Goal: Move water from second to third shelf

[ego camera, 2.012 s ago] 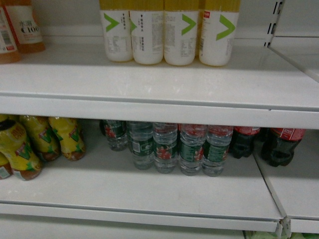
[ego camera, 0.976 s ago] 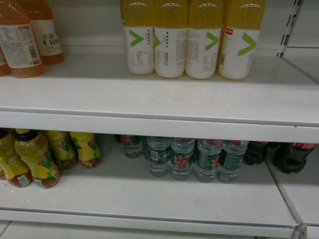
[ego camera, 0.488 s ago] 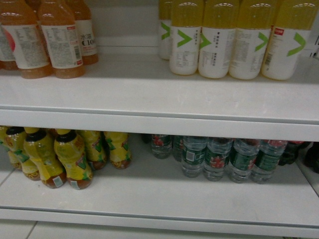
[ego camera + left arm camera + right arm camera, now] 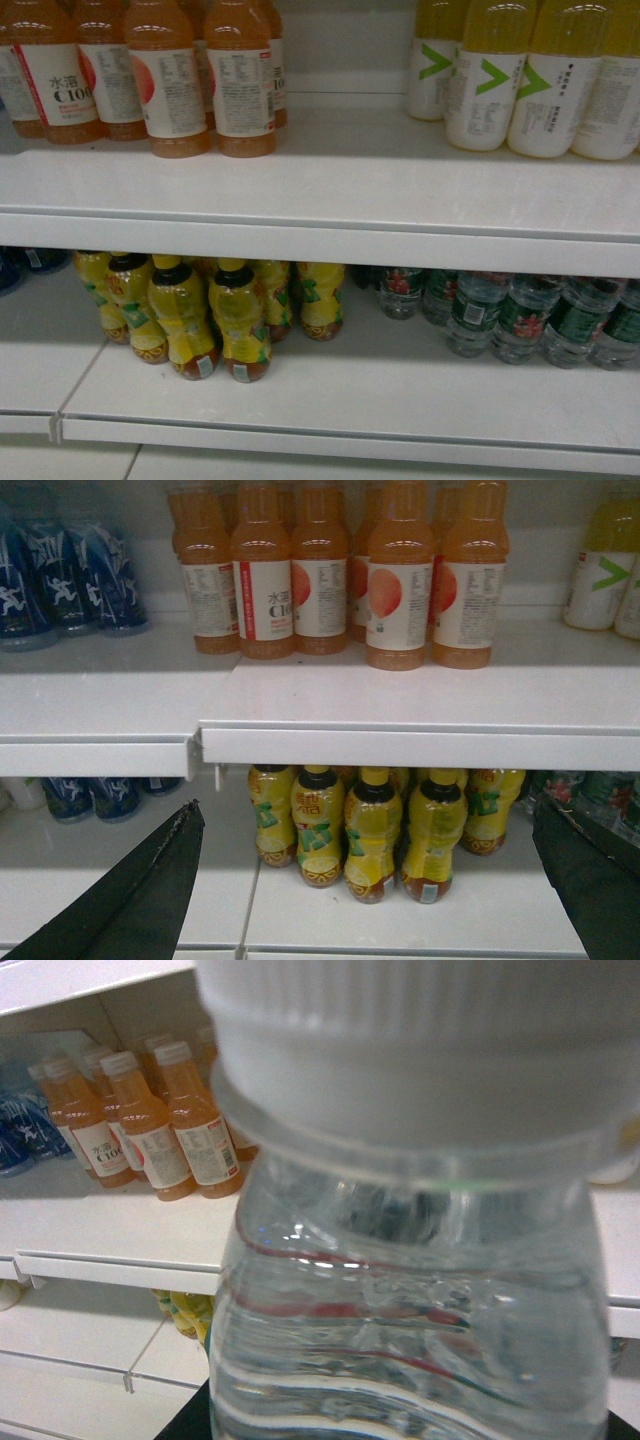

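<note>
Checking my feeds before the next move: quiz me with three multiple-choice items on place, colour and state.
1. In the head view, where do the green-label water bottles stand?
A. Upper shelf
B. Lower shelf, right of the yellow bottles
C. Lower shelf, left of them

2. What colour is the cap of the clear bottle filling the right wrist view?
A. Red
B. Blue
C. White

3. How is the left gripper?
A. Open, holding nothing
B. Shut on a bottle
C. Shut, empty

Answers: 1 B, they stand at the right end of the lower shelf; 2 C, the ribbed cap is white; 3 A, its fingers stand wide apart with only shelving between.
</note>
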Robot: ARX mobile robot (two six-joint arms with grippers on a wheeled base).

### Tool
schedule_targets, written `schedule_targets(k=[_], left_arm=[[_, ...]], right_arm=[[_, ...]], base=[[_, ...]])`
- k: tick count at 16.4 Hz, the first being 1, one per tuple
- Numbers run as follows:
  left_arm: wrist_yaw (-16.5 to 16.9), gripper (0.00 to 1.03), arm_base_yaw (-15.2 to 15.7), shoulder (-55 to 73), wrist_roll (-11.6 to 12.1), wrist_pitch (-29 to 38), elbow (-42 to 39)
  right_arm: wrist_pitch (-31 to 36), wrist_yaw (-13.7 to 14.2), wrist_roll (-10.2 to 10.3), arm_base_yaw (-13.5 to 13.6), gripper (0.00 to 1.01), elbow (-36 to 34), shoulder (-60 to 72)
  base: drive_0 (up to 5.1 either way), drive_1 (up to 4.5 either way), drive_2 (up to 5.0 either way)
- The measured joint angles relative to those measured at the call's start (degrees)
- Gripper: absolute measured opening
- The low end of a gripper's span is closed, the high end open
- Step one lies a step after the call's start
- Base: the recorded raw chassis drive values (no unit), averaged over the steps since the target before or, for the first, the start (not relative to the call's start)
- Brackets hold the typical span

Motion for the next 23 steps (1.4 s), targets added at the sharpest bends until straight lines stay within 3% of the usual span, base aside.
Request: schedule_targets(k=[23], left_arm=[[0.02, 0.98, 0.00, 0.00, -0.02, 0.02, 0.00]], right_arm=[[0.11, 0.04, 0.00, -0.02, 0.42, 0.00, 0.13]], base=[[-4.6, 2.19, 2.2]])
